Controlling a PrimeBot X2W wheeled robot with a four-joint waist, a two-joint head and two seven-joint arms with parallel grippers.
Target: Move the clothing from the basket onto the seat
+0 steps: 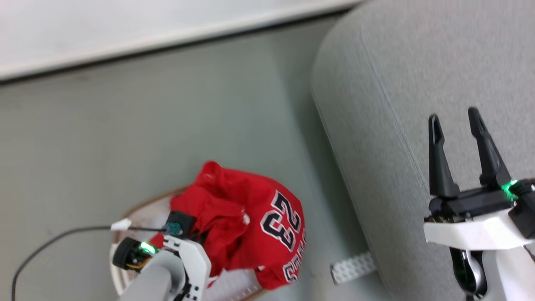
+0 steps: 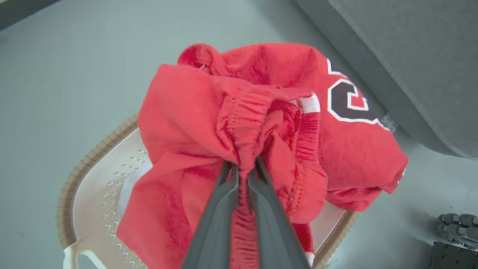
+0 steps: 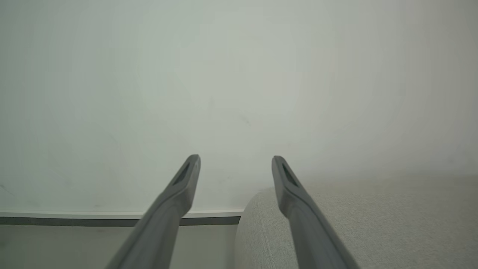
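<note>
The left gripper is clamped on a bunched elastic fold of the red clothing — probably a sure hold for lifting the heap from the basket beside the seat — while the right gripper hangs spread, empty, above the seat.

Head view: the basket is largely covered by the clothing and the left arm, its near side cut off by the bottom edge. Jersey lettering below the "23" folds under and cannot be read. The seat runs past the top and right edges. A pale studded strip at its foot is blurred; identity undetermined. Left wrist view: cloth pinched in the left gripper hides the finger pads; a dark object at the lower right corner is cropped, unidentifiable
</note>
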